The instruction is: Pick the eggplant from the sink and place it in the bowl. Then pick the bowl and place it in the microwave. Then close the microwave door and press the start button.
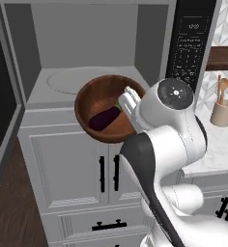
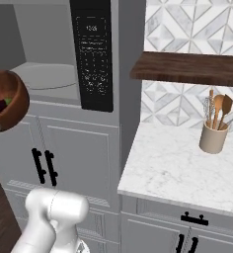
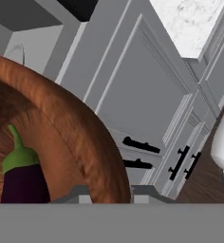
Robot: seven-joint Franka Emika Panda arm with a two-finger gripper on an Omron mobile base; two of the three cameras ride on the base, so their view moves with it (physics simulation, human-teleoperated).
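A white robot arm's gripper [image 3: 111, 192] is clamping the rim of a reddish-brown wooden bowl [image 1: 104, 108], holding it tilted in the air just in front of an open microwave [image 1: 87, 53]. A dark purple eggplant [image 1: 105, 118] with a green stem is lying inside the bowl.
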